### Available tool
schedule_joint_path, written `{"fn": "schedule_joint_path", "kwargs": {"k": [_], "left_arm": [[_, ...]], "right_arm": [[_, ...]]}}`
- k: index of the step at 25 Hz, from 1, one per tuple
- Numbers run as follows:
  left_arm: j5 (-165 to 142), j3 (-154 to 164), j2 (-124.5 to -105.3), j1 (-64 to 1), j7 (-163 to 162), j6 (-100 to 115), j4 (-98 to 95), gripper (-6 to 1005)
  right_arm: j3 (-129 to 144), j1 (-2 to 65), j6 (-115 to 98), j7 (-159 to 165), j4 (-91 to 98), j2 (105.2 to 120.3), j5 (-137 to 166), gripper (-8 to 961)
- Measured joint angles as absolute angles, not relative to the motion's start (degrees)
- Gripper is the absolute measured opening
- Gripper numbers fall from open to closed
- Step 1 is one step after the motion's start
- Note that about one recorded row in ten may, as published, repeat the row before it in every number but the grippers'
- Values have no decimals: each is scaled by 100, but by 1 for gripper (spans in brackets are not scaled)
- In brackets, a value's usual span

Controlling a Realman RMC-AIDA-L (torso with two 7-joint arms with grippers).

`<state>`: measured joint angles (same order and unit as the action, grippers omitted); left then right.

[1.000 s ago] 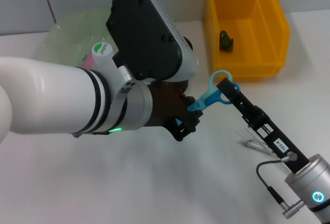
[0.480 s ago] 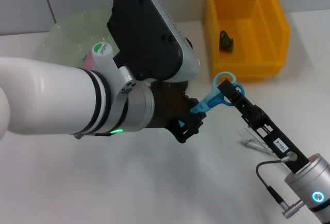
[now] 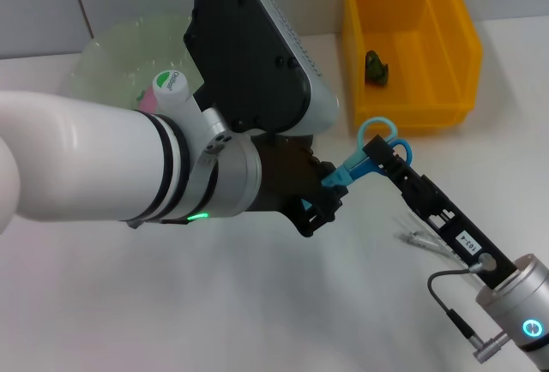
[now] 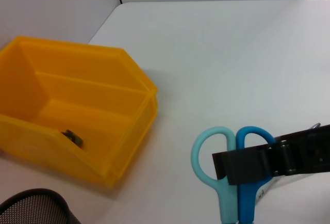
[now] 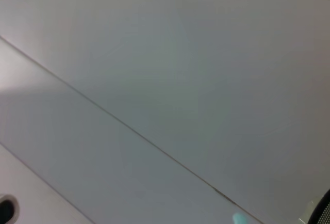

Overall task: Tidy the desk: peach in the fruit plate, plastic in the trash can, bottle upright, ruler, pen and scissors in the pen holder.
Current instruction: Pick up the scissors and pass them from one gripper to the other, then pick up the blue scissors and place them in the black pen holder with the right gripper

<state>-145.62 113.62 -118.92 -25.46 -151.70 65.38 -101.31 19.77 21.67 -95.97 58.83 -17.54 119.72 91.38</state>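
Scissors [image 3: 364,151] hang above the tabletop [image 3: 257,303] between both arms, right pincer [image 3: 383,151] closing on the handles, left pincer [image 3: 319,198] closed on the blade end, so a mistimed release probably drops them.

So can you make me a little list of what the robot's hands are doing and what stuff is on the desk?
scissors: blue handles, held up between both grippers
right gripper: closing on the scissors at the handles
left gripper: at the blade end of the scissors; closed on them
yellow bin: behind the scissors, with a small dark green thing inside
green plate: back left, partly hidden by the left arm
pen holder: black mesh rim, near the yellow bin
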Motion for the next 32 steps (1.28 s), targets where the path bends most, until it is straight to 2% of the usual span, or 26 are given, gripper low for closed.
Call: {"fn": "schedule_joint_path", "kwargs": {"k": [4,10,16,24,25,26,27,30,32], "left_arm": [[-14571,11361,-11891,-2549,-15170,6534,-10131,348],[-14573,11364,-11892,-2531,-15170,6564,-10182,354],[-14525,11373,-11875,-2476,-15170,6614,-10271,590],[-14435,11288,-11859,-2012,-14888,6533,-10685,613],[-14227,11212,-11861,-1752,-14582,6394,-10813,616],[-14227,11212,-11861,-1752,-14582,6394,-10813,617],[-13135,10911,-11852,-1141,-13377,6023,-10875,617],[-12504,10729,-11848,-869,-12677,5887,-10783,619],[-10658,10377,-11846,-256,-10371,5668,-10089,620]], "right_arm": [[1957,2147,-9651,5762,-1743,11983,9206,111],[1951,2099,-9659,5752,-1727,11986,9189,106],[1893,2016,-9656,5745,-1690,11988,9152,88],[1216,1817,-9642,5540,-1084,11959,9136,88],[1044,1831,-9663,5518,-793,11953,9135,87],[1044,1831,-9663,5518,-793,11953,9135,87],[967,1876,-9670,5485,-618,11951,9133,87],[843,2054,-9673,5310,-233,11945,9129,87],[782,2203,-9674,5160,-45,11937,9127,87]]}}
